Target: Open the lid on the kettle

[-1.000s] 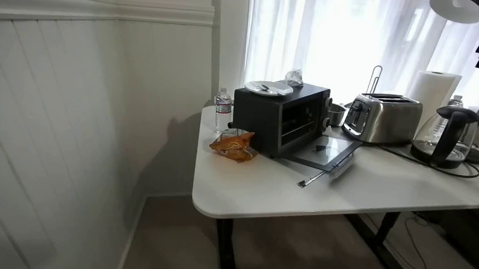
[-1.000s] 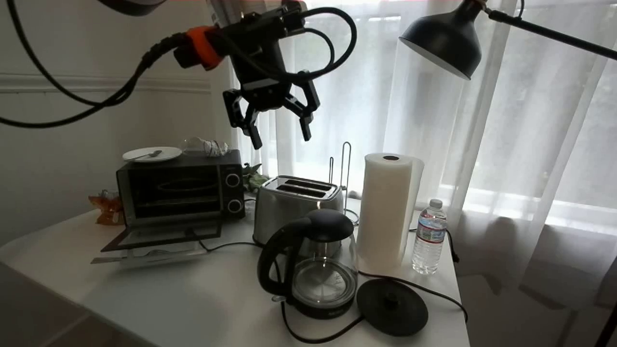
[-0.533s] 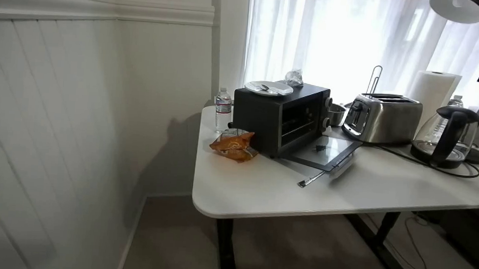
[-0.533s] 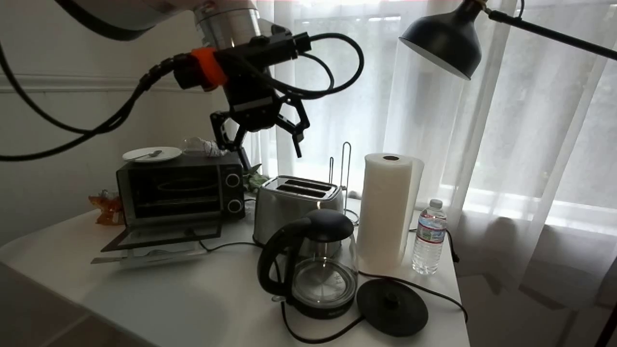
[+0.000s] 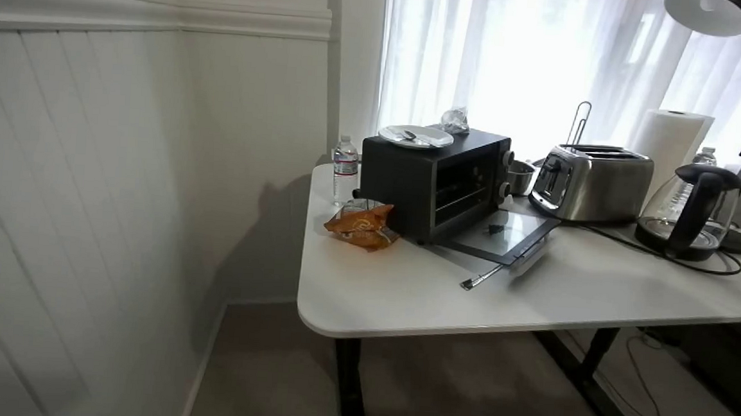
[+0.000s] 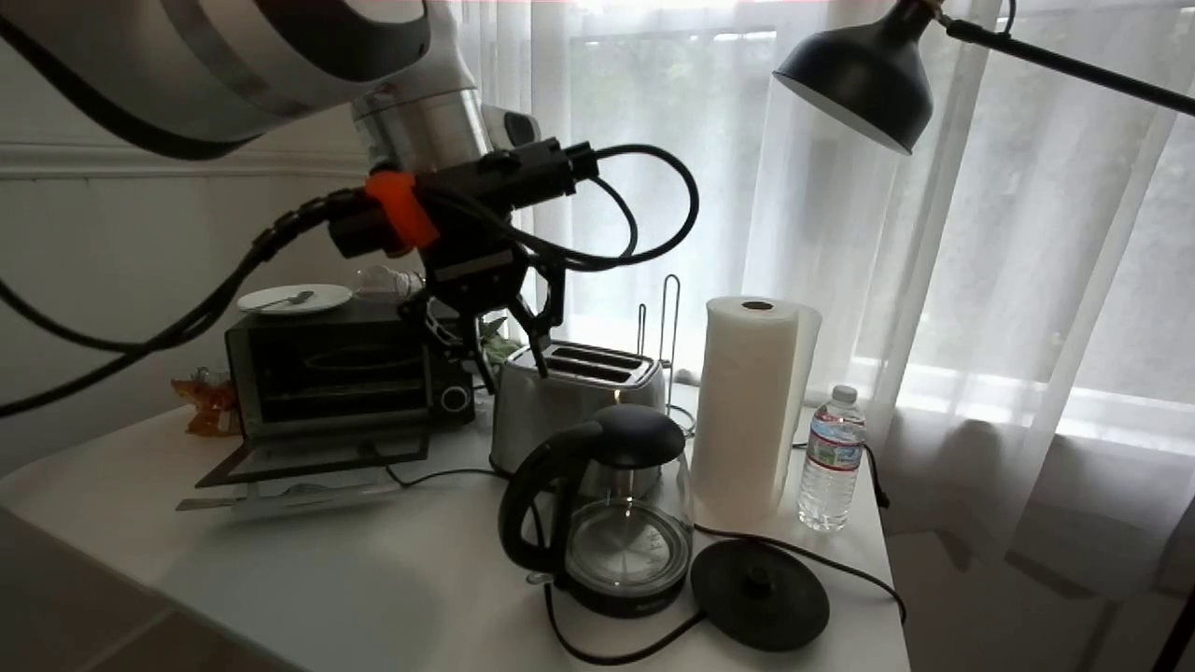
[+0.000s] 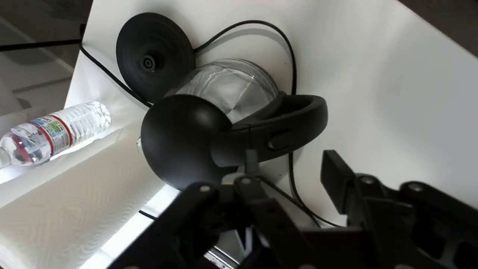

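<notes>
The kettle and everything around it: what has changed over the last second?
The end effector has come down, drifting slightly left across an exterior view; its fingertips look closer together but are still apart. Nothing was taken hold of or let go. The kettle, its closed lid, the toaster and the paper-towel roll stayed put.

The kettle looked glassy and smooth, its lid matt plastic; beside it, the toaster was shiny metal.
</notes>
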### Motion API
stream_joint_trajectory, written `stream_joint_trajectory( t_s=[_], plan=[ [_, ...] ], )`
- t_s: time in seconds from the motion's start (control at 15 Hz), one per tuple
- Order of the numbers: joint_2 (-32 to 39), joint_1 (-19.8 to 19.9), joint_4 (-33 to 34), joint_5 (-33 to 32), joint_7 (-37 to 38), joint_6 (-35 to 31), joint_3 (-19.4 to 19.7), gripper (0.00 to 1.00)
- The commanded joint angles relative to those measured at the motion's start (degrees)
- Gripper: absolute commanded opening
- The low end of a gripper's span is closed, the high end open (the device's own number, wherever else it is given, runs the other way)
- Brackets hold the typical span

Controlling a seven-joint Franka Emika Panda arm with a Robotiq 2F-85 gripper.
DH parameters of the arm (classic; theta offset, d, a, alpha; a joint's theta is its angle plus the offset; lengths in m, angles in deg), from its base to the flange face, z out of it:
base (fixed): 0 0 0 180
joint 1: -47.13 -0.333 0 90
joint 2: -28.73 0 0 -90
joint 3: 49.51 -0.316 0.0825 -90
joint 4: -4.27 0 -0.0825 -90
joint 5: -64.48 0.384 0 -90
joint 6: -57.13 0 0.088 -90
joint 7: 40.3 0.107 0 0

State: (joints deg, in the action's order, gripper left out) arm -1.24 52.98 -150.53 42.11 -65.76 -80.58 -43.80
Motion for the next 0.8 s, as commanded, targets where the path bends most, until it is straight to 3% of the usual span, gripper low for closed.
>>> stream_joint_trajectory(
  t_s=[0.0, 0.13, 0.2, 0.4, 0.73],
  plan=[
    [-2.7, 0.6, -5.2, -4.4, 0.3, -5.4, -0.1, 0.17],
    [0.5, 1.1, -2.9, -6.1, 0.8, -7.3, -0.6, 0.03],
    [0.6, 1.2, -3.3, -6.8, 1.0, -8.5, -0.6, 0.01],
    [1.9, 2.2, -3.2, -8.9, 2.2, -12.1, -1.3, 0.00],
    [4.2, 2.6, -3.2, -11.1, 2.1, -11.7, -2.3, 0.00]
  ],
)
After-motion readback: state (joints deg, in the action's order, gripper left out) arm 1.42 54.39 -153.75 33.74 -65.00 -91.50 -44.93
